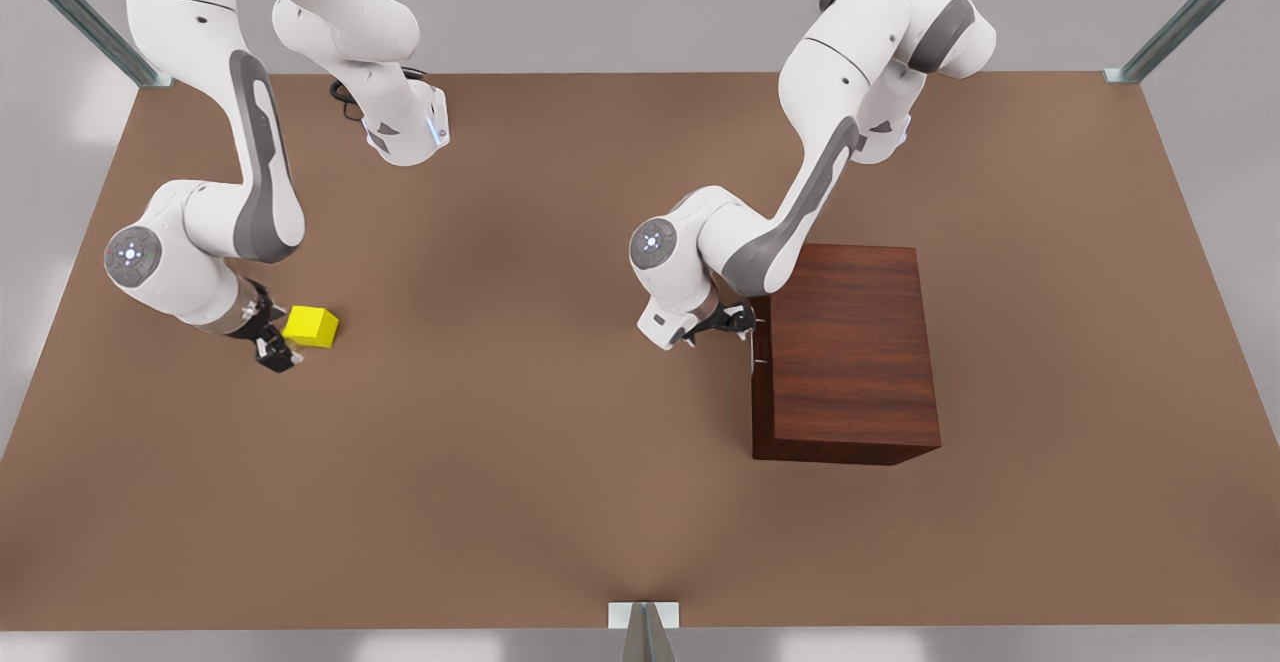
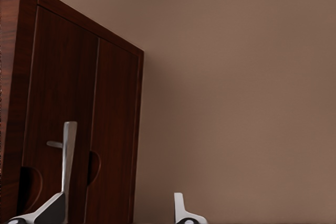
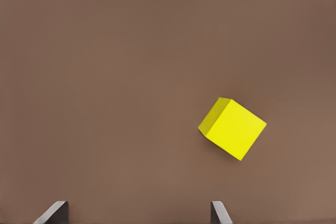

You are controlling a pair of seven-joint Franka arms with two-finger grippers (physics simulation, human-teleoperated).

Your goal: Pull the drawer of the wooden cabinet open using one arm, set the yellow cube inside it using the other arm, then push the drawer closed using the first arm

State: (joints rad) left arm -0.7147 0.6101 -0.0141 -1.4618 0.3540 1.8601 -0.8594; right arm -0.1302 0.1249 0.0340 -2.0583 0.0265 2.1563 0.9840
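The drawer [image 1: 760,362] sits closed in the left face of the wooden cabinet [image 1: 850,347], flush with that face, as seen in the front view. In the left wrist view the cabinet front [image 2: 79,124] shows vertical panel seams and a thin silver bar handle [image 2: 68,153] standing out from the wood. The cabinet rests on the brown worktop [image 1: 540,442], in the right half of the front view.

The left gripper [image 1: 735,324] is at the cabinet's left face, near the middle of the drawer front. Its fingers are spread apart: in the left wrist view one fingertip [image 2: 52,208] lies by the handle and the other [image 2: 181,208] stands clear over bare worktop. Whether a finger touches the handle cannot be told.

The yellow cube [image 1: 311,326] lies on the worktop in the left half of the front view, well apart from the cabinet. In the right wrist view the cube [image 3: 232,128] is turned at an angle, with one corner pointing toward the camera side.

The right gripper [image 1: 272,345] is just beside the cube, on its left and slightly nearer side in the front view. Its fingers are apart, and the two fingertips [image 3: 52,212] appear at the edge of the right wrist view with bare worktop between them. The cube lies ahead of the fingers, offset toward one of them, not between them and not gripped.
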